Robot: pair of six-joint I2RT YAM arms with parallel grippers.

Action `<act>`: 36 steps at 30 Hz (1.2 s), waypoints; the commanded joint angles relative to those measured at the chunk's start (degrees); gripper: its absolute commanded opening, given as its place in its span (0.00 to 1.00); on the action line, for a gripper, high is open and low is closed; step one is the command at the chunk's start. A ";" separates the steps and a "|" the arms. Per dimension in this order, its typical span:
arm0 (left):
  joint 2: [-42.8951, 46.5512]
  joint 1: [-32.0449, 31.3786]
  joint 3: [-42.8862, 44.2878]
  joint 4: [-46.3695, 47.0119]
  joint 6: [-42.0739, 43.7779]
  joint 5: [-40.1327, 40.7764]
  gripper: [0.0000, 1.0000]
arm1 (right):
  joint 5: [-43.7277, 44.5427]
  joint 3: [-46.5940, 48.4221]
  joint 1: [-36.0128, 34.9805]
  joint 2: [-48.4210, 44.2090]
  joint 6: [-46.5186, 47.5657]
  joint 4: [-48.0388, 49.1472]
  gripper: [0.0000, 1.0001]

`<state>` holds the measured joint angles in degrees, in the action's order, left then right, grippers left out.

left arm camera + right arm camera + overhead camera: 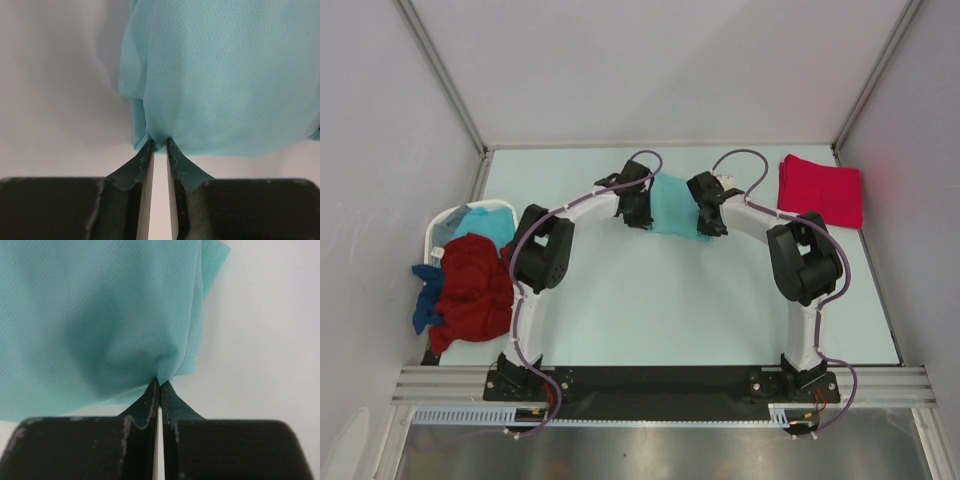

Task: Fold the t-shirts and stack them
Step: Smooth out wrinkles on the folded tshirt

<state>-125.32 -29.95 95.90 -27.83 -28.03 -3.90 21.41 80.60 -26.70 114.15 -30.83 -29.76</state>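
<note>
Left on the pale table point(650, 310), white laundry basket point(442, 228): light blue t-shirt point(485, 225) inside, dark red t-shirt point(475, 290) and blue t-shirt point(425, 308) spilling over its edge. Far right, one folded pinkish-red t-shirt point(820, 190). Centre back, one light teal t-shirt point(675, 208), pinched by the nearly closed left gripper point(159, 144) and the tightly pressed right gripper point(160, 381).

White arms point(582, 207), black joints point(542, 250), purple cables point(740, 152)
</note>
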 commanded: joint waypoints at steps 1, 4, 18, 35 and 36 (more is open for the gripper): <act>-0.19 -0.54 -1.41 1.47 -0.27 -1.81 0.18 | 1.00 1.14 0.24 -1.03 0.42 0.05 0.00; 0.07 -0.54 -1.94 1.91 -0.36 -2.07 0.11 | 0.92 1.05 0.24 -1.12 0.42 0.14 0.00; 7.45 -1.42 -9.48 3.40 -0.80 0.47 0.00 | 1.18 -1.40 -0.90 -4.10 -0.11 -0.39 0.00; 28.98 -13.10 -36.81 5.60 -5.80 3.46 0.00 | 3.37 -18.45 -14.33 -16.76 -9.76 -4.34 0.00; 31.25 -13.72 -37.88 5.34 -6.24 3.72 0.00 | 3.55 -19.33 -15.39 -17.37 -10.82 -4.69 0.00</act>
<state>-101.89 -40.21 62.41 -22.85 -31.31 -1.58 23.03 64.42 -37.98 101.27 -36.05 -31.99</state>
